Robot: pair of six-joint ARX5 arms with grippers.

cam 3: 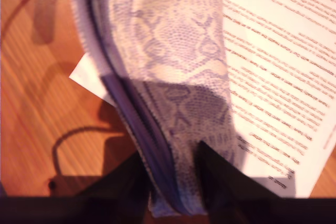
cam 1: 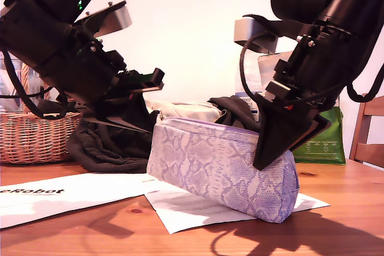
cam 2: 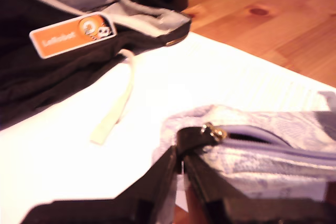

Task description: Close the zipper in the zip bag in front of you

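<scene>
**Pouch pinned at one end, pull tab pinched at the other**

My second gripper [cam 3: 170, 182] has its jaws closed on one end of the zip bag [cam 1: 222, 169], squeezing the snakeskin fabric from both sides with the purple seam running between them. I judge this grip is there as an anchor: a soft pouch would slide or bunch under a pull along its top, so one end is held fast. In the exterior view this is the arm at that view's right, bearing down on the bag's lower end.

My first gripper [cam 2: 181, 166] is at the opposite end, jaws closed on the small dark pull tab [cam 2: 188, 139] just beside the brass slider. Behind the slider the zipper [cam 2: 262, 142] shows a dark gap between its lilac edges, so it is not yet shut there. With the two grips at opposite ends the zip line is kept taut, which should let the slider run without snagging.

The bag rests tilted on printed paper sheets [cam 1: 180, 205] near the middle of the wooden bench [cam 1: 336, 214], one end lifted. A black garment [cam 1: 108, 145] with an orange label lies just behind it, and a wicker basket [cam 1: 33, 136] stands towards the bench's far edge.
</scene>
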